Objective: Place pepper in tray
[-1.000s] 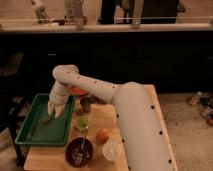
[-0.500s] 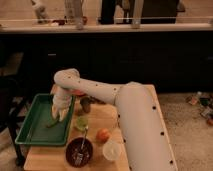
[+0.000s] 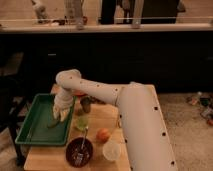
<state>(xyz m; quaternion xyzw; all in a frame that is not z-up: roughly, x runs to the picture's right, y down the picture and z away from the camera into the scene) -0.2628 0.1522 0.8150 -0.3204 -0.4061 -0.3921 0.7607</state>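
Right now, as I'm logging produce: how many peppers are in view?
1: the pepper is just under the gripper, low over the green tray, in its right half. Others could be hidden behind the arm.

The tray (image 3: 35, 126) is set on the left part of the table (image 3: 107, 116), in the lower left of the frame. The gripper (image 3: 61, 114) is held over the tray's right half, and the pepper (image 3: 53, 122) is seen just below it, within the tray's rim; whether it rests on the tray's floor cannot be told. A cup (image 3: 81, 121) is found just right of the tray, a bowl (image 3: 79, 151) nearer the bottom edge, and a round fruit (image 3: 103, 135) to the right of both.
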